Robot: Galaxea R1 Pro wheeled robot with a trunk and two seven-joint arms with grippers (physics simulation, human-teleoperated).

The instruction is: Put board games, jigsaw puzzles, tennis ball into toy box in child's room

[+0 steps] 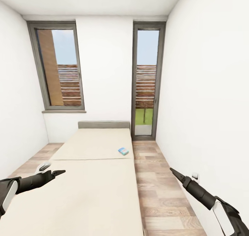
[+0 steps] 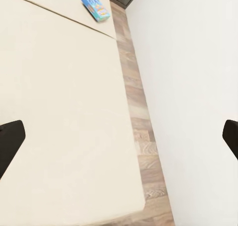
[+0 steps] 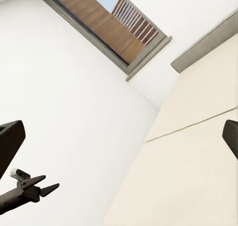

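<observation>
The blue board game [image 1: 123, 151] is lying flat on the bed [image 1: 93, 180], over on its right side just past the mattress seam, closer to the grey headboard [image 1: 103, 125]. Your left gripper [image 1: 57, 173] hangs over the near-left part of the bed, fingers spread and empty. Your right gripper [image 1: 173, 171] is over the wood floor [image 1: 155, 180] by the wall, can't tell if it's clenched.

2 black arms w/ white wrist panels, tapering to slim black fingers [image 1: 58, 173].
</observation>
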